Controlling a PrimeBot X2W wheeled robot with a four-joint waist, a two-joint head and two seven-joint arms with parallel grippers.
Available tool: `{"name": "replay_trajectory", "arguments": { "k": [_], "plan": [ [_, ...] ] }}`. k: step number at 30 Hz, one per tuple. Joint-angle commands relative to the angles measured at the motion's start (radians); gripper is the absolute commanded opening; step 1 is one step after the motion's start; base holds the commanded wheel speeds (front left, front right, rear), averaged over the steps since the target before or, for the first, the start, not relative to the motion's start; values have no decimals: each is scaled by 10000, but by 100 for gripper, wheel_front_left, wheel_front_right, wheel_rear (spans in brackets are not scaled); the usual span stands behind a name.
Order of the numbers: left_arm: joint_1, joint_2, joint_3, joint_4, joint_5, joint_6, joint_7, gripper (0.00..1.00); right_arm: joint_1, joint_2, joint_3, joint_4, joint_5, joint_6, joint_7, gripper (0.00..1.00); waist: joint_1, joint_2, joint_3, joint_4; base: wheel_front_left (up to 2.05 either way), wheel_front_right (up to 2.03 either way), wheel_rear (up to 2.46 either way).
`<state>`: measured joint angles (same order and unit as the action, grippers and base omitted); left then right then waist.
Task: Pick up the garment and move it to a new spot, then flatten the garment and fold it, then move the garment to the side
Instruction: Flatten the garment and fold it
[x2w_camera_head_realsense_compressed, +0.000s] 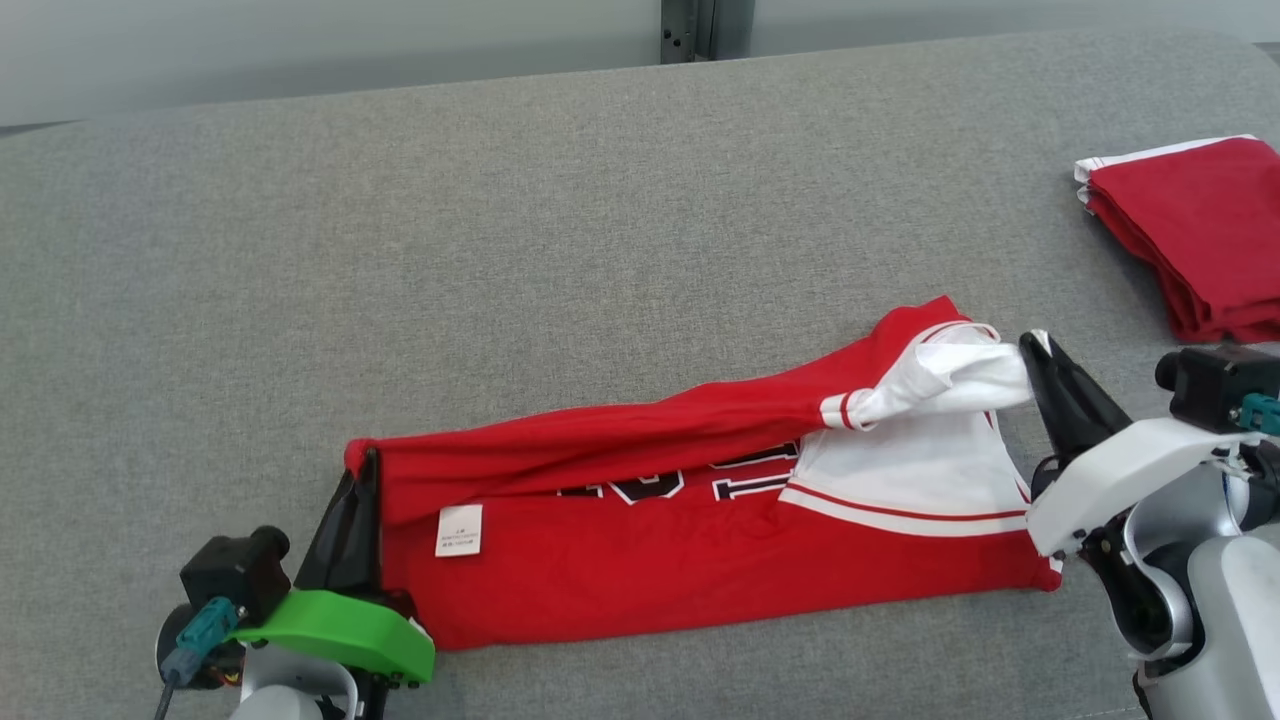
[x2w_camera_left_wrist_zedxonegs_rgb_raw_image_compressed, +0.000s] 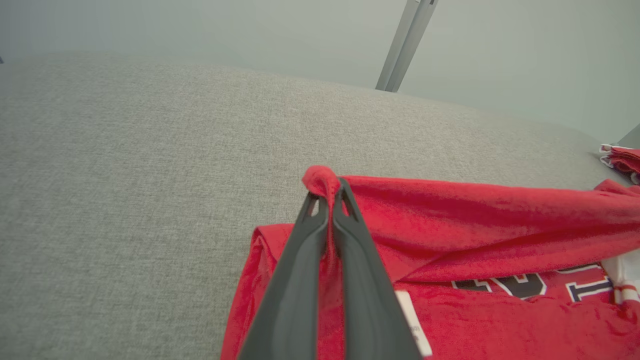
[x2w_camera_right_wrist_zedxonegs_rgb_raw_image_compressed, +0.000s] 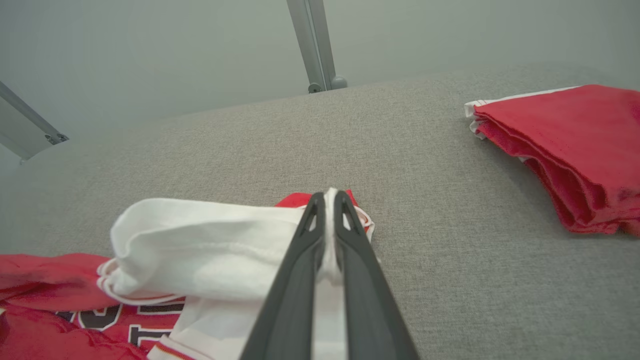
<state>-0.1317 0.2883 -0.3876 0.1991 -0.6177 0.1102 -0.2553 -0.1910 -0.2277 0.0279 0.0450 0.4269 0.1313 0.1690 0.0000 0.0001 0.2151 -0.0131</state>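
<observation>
In the head view, the red garment (x2w_camera_head_realsense_compressed: 720, 560) lies half-folded on the grey tabletop (x2w_camera_head_realsense_compressed: 500, 250), its upper edge raised between the left tool (x2w_camera_head_realsense_compressed: 368, 462) and the right tool (x2w_camera_head_realsense_compressed: 1035, 350). The left wrist view shows that tool clamped on a bunched red corner. The right wrist view shows the other clamped on white lining. The cloth looks soft, light and limp and will likely sag mid-span, so corner holds suit it.
</observation>
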Motion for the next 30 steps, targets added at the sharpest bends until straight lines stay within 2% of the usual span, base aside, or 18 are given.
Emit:
{"name": "replay_trajectory", "arguments": {
  "k": [1, 5, 6, 7, 8, 9, 21, 30],
  "plan": [
    [231, -39, 57, 13, -94, 68, -2, 0, 255, 121, -76, -144, -94, -11, 78, 0, 0, -1, -51, -52, 0, 0, 0],
    [433, -112, 70, 249, -179, 110, -22, 0, 632, 378, -114, -290, -358, -11, 83, 0, 0, -1, -66, -55, 0, 0, 0],
    [461, -134, 90, 312, -191, 101, -29, 18, 719, 465, -110, -293, -375, -13, 43, 0, 0, -1, -72, -45, 0, 0, 0],
    [486, -156, 129, 371, -203, 105, -42, 49, 826, 524, -105, -301, -393, -11, 16, 22, 0, -1, -79, -32, 0, 0, 0],
    [519, -183, 181, 401, -224, 110, -56, 100, 947, 565, -120, -316, -410, -11, -41, 50, 0, -1, -85, -18, 0, 0, 0],
    [561, -228, 259, 391, -267, 111, -71, 100, 1068, 621, -161, -327, -396, -11, -77, 98, 0, -1, -92, -4, 0, 0, 0],
    [2217, -847, 1368, -1075, 165, -26, -96, 100, 2113, 1132, -1634, -550, -753, -11, -503, 100, 0, -1, -308, 5, 0, 0, 0],
    [1823, -1169, 1582, -1106, 973, -197, -97, 100, 1604, 1205, -1260, -13, -1086, -11, -224, 100, 0, -1, -642, 177, 0, 0, 0]
  ]
}}
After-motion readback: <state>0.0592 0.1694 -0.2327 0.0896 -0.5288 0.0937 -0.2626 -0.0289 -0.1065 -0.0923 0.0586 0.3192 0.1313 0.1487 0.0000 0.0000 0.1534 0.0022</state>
